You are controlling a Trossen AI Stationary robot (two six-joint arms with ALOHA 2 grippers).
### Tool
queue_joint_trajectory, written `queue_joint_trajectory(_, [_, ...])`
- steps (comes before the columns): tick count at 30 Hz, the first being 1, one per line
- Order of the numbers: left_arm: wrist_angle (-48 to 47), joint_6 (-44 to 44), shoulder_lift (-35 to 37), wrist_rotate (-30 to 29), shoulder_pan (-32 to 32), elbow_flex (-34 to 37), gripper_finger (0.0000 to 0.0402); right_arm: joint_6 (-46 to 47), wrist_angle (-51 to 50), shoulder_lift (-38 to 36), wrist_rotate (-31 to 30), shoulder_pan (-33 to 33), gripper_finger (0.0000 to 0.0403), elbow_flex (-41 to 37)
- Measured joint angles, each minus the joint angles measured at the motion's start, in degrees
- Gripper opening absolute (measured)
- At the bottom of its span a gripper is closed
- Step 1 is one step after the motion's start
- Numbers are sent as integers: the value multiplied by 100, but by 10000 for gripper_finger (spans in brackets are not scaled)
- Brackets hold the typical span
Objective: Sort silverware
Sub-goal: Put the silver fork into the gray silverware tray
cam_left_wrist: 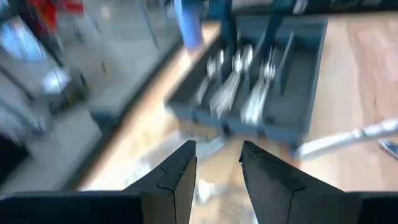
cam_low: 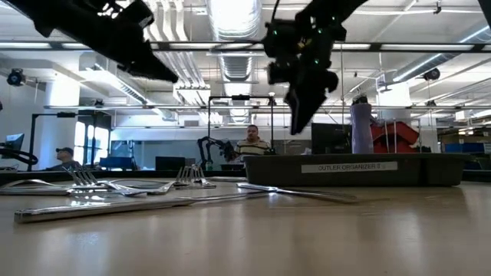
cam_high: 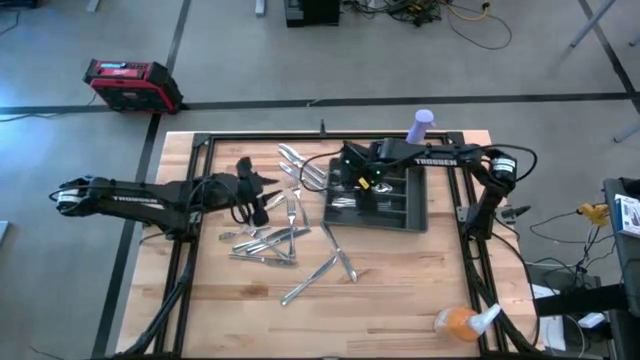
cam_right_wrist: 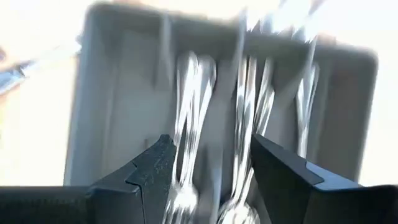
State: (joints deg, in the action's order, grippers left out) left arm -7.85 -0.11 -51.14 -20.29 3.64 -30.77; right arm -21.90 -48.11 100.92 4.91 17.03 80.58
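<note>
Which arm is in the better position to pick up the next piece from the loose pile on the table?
Left, probably. The left gripper hangs open right above the loose silverware, while the right gripper, also open, is over the tray.

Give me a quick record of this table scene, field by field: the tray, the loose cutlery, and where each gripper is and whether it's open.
tray: dark grey organizer tray, some cutlery already in its slots
loose silverware: forks, knives and spoons scattered on the wooden table beside the tray
left gripper: open and empty, above the loose pile
right gripper: open, empty, above the tray's compartments
other items: purple bottle at the far edge, orange spray bottle at the near right corner
</note>
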Motion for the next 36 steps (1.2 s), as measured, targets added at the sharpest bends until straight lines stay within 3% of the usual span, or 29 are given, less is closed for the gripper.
queue_joint_trajectory(4, [-682, -1470, -162, 0, -15, 266, 116, -437, 634, 0, 10, -240, 183, 108])
queue_joint_trajectory(9, [-36, -2351, -700, 80, -20, 932, 116, -761, 1660, 37, 290, -560, 170, 102])
queue_joint_trajectory(14, [1397, -2290, -1378, 129, -16, 1279, 116, -1222, 2318, 388, 718, -832, 149, 103])
queue_joint_trajectory(20, [2168, -2307, -2354, 90, 7, 1295, 116, -1230, 2409, 935, 712, -880, 122, 364])
queue_joint_trajectory(25, [3396, -2083, -3167, 27, 39, 1232, 116, -1271, 2439, 1264, 713, -878, 105, 509])
queue_joint_trajectory(31, [3534, -1713, -3840, -38, 266, 978, 116, -1408, 2465, 1406, 785, -892, 89, 585])
queue_joint_trajectory(36, [3552, -1402, -4030, -717, 731, 877, 116, -1555, 2661, 1616, 1022, -922, 75, 652])
